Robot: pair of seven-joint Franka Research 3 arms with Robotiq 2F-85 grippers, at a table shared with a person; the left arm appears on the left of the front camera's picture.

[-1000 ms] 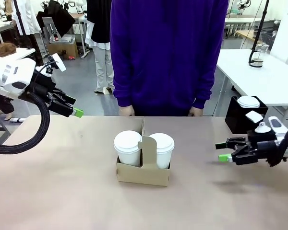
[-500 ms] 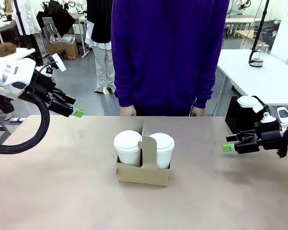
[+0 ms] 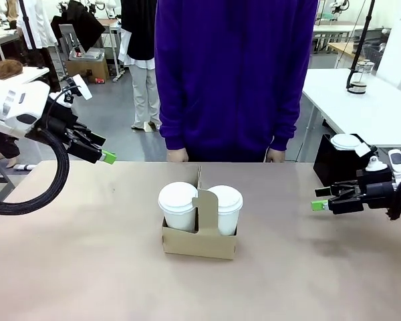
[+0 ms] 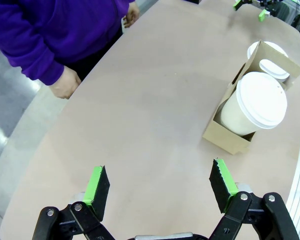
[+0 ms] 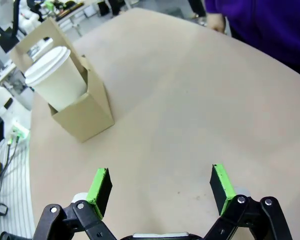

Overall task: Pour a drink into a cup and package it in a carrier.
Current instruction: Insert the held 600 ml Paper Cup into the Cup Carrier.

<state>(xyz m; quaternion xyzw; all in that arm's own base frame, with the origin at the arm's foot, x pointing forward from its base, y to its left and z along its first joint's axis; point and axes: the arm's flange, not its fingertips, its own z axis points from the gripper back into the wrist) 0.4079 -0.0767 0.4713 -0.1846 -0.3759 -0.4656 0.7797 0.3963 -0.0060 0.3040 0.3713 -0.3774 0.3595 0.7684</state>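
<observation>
Two lidded white cups (image 3: 178,206) (image 3: 226,208) are seen standing in one brown cardboard carrier (image 3: 199,240) on one counter (image 3: 87,267). One black box (image 3: 331,162) bearing white lids is seen at the right, and one glass carafe (image 3: 358,77) on a far table.

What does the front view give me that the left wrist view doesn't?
Front view: both lidded cups, the left cup and the right cup, seated side by side in the carrier, with the right end effector open off to the side, and a black box behind it. Left wrist view: the left end effector open over bare table. Both: the carrier with two cups, and the person's hands at the far edge.
</observation>
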